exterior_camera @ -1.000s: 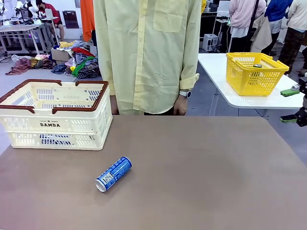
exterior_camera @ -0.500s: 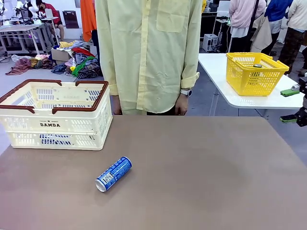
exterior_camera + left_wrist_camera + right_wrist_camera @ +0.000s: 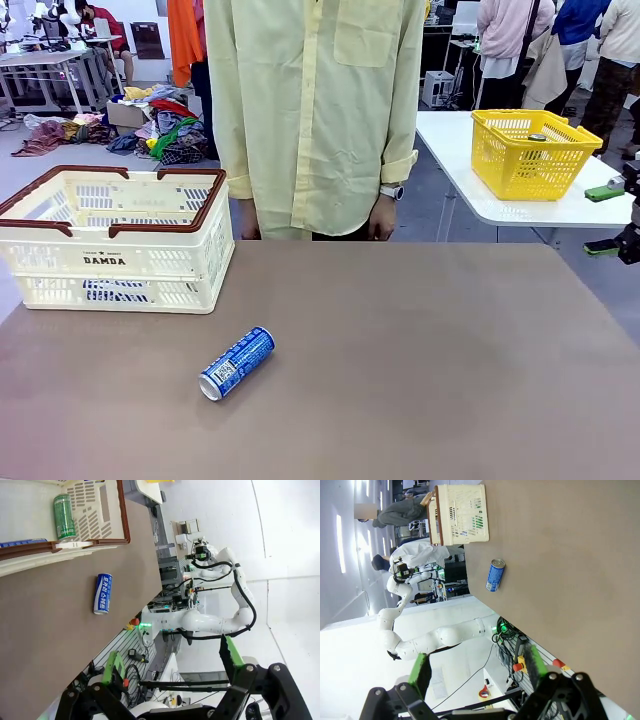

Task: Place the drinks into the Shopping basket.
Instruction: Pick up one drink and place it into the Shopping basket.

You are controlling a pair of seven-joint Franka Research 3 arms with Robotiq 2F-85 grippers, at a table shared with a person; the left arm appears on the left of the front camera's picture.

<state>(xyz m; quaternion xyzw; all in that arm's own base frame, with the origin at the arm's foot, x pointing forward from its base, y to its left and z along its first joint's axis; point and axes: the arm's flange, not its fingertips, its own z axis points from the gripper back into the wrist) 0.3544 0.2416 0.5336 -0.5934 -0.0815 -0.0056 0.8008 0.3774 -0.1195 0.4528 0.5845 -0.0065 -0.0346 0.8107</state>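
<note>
The Shopping basket (image 3: 115,240) is sitting at the far left of the counter (image 3: 430,350). It is cream-white and slotted, with a dark brown rim and handles and "DAMDA" printed on its near wall. In the left wrist view a green can (image 3: 64,516) with white lettering and a silver top is lying on the basket's floor. Near it a blue one, the second can (image 3: 22,543), is lying partly hidden behind the rim. Just right of the basket and nearer the robot, the loose blue can (image 3: 237,363) is lying on its side on the bare counter, apart from the basket. It is slim, with white print, and its silver top is pointing toward the far right. Behind the middle of the counter a person (image 3: 315,110) in a pale yellow shirt is standing with arms hanging down. Farther right, a yellow mesh basket (image 3: 530,160) is standing on a separate white table (image 3: 470,195); what it is holding is too small to tell. The left gripper (image 3: 170,662) is hovering off the counter with its jaws spread and holding nothing. The right gripper (image 3: 477,667) is likewise hanging with its jaws spread wide and gripping nothing.
</note>
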